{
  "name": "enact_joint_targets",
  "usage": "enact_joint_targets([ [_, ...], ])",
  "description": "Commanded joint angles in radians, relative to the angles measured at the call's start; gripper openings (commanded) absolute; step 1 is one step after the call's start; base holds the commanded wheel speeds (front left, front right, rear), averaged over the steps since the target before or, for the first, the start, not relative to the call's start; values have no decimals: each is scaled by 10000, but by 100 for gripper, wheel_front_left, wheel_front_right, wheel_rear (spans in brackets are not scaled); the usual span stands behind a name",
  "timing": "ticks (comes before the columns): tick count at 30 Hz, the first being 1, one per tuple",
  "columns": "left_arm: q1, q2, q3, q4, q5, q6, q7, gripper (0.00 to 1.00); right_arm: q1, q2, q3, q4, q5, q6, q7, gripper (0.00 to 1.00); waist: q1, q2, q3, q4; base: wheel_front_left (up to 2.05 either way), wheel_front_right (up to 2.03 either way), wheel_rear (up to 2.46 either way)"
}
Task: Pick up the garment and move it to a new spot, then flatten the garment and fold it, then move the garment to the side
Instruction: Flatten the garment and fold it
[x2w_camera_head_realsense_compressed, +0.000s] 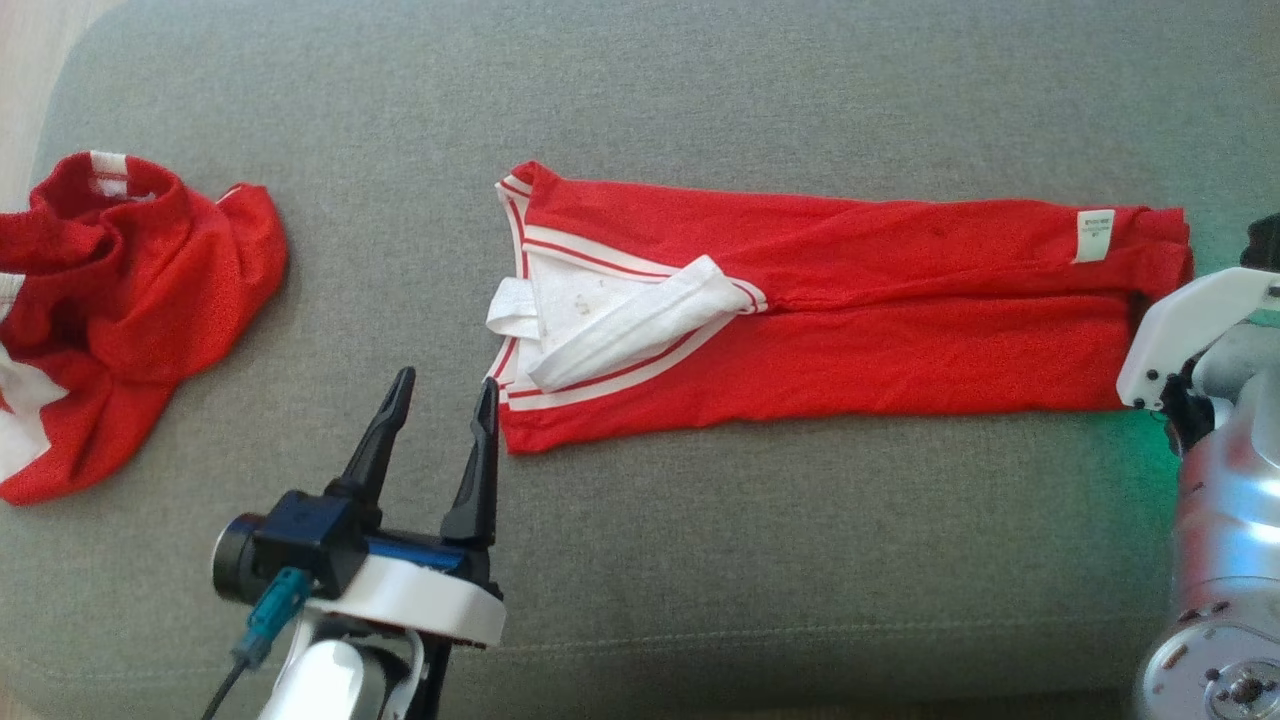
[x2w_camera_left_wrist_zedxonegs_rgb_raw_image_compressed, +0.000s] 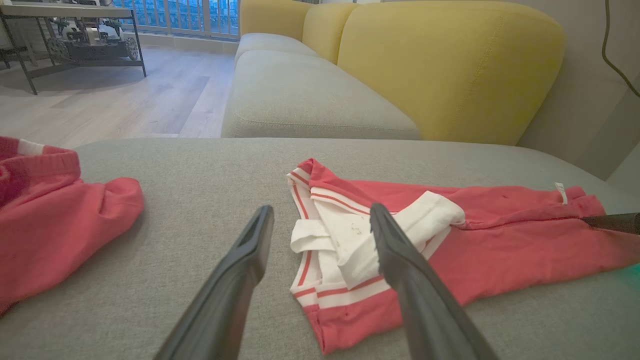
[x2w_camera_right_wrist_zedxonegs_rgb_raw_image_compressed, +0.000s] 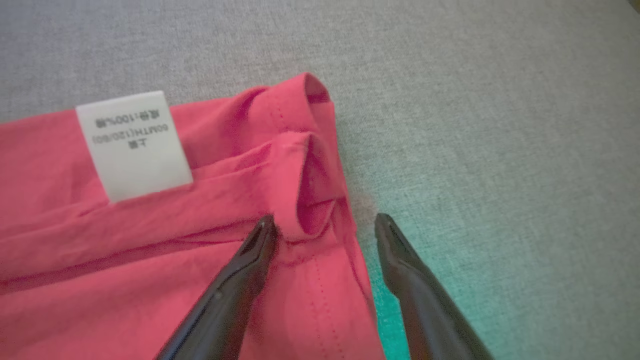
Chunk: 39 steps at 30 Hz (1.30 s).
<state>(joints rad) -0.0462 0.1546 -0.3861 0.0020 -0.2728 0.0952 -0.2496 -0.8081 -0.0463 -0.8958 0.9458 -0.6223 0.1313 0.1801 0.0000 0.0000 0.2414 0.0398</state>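
The garment (x2w_camera_head_realsense_compressed: 850, 330) is a red shirt with white, red-striped trim, lying folded into a long strip across the grey cushion (x2w_camera_head_realsense_compressed: 700, 100). Its collar end (x2w_camera_left_wrist_zedxonegs_rgb_raw_image_compressed: 345, 240) faces my left gripper (x2w_camera_head_realsense_compressed: 445, 393), which stands open just left of that end, not touching it. A white care label (x2w_camera_right_wrist_zedxonegs_rgb_raw_image_compressed: 132, 145) sits near the hem end. My right gripper (x2w_camera_right_wrist_zedxonegs_rgb_raw_image_compressed: 325, 227) is open over the hem corner, one finger above the red cloth, the other above the cushion, with nothing held. In the head view only its white wrist housing (x2w_camera_head_realsense_compressed: 1190, 335) shows by the hem.
A second red and white garment (x2w_camera_head_realsense_compressed: 110, 300) lies crumpled at the cushion's left edge. Yellow sofa backrests (x2w_camera_left_wrist_zedxonegs_rgb_raw_image_compressed: 440, 60) rise behind the seat, with wooden floor (x2w_camera_left_wrist_zedxonegs_rgb_raw_image_compressed: 115, 100) and a metal cart (x2w_camera_left_wrist_zedxonegs_rgb_raw_image_compressed: 75, 40) beyond.
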Motion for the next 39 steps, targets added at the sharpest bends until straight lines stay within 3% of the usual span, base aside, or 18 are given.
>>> enact_joint_targets([
  [1,-355,-31,345,-311,-22,-75,-122,100,-369,-40,155,-108,-125,-6,89,100,0,0,18,19,0,0,0],
  [3,-396,-83,346,-306,-9,-126,-122,100,-362,-40,93,-62,-211,-6,203,100,0,0,46,69,0,0,0],
  [4,-416,-102,356,-304,-6,-154,-122,100,-356,-40,52,-49,-243,-6,272,95,0,0,59,97,0,0,0],
  [5,-429,-119,374,-302,-4,-176,-122,100,-352,-40,15,-42,-270,-6,316,55,0,0,68,126,0,0,0],
  [6,-434,-138,400,-298,-4,-191,-122,100,-340,-40,6,-28,-294,-6,356,9,0,0,74,154,0,0,0],
  [7,-434,-154,427,-293,-1,-203,-122,100,-333,-40,-6,-9,-312,-6,389,0,0,0,75,176,0,0,0],
  [14,-293,-259,660,-290,35,-221,-122,100,-151,-39,253,-612,-387,-6,99,0,0,0,-88,27,0,0,0],
  [21,-132,-324,781,-352,129,-286,-122,100,69,-386,1794,-2330,-400,-6,480,0,0,0,-342,-327,0,0,0],
  [29,60,-299,820,-355,243,-309,-122,100,-363,-105,2921,-2864,-209,-6,449,0,0,0,-662,-490,0,0,0],
  [32,116,-279,772,-348,277,-326,-122,100,-365,-50,3778,-2645,509,-6,353,0,0,0,-813,-405,0,0,0],
  [39,284,-275,672,-309,266,-306,-122,100,-220,-42,6874,-2461,3542,-6,298,0,0,0,-1016,8,0,0,0],
])
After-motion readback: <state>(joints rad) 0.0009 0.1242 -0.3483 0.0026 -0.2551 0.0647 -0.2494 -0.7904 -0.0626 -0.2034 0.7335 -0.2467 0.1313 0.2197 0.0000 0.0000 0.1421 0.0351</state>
